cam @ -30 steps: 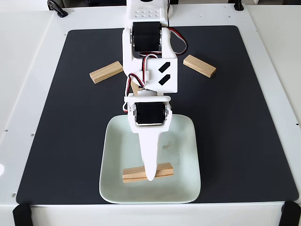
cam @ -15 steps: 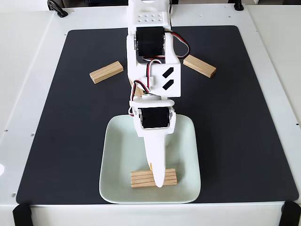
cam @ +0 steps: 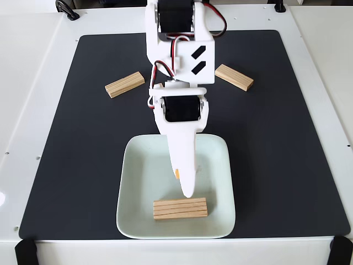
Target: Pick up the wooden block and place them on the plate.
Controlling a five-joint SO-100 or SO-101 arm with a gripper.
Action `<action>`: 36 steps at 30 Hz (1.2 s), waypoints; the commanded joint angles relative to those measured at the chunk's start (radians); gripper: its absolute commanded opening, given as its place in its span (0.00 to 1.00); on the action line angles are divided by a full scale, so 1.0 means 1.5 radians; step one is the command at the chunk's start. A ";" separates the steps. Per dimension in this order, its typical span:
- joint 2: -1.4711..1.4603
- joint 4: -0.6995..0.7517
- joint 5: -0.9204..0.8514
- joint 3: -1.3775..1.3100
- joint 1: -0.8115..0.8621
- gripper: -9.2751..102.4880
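Observation:
One wooden block [cam: 180, 208] lies flat on the plate [cam: 138, 176], near its front rim, with nothing touching it. My white gripper [cam: 187, 190] hangs over the plate's middle, its tip just behind that block and clear of it. The jaws look slightly apart, an orange pad peeking out on the left side, and nothing is between them. A second wooden block [cam: 124, 84] lies on the black mat at the back left. A third wooden block [cam: 234, 77] lies at the back right, close to the arm.
The black mat [cam: 292, 138] covers most of the white table, with bare room to the left and right of the plate. The arm's base and red wires [cam: 212, 30] stand at the back centre. Black clamps [cam: 25, 251] sit at the table's front corners.
The block went from held and tilted over the plate to lying flat on it. My gripper has let go and drawn back and up, away from the block.

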 commanded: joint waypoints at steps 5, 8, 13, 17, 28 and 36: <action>0.311 0.019 -0.004 0.274 -0.027 0.39; 0.413 0.014 -0.008 0.395 -0.033 0.38; 0.548 0.018 -0.061 0.535 -0.043 0.30; 0.637 0.021 -0.073 0.629 -0.045 0.17; 0.828 0.024 -0.184 0.831 -0.044 0.08; 0.844 0.021 -0.214 0.961 -0.009 0.08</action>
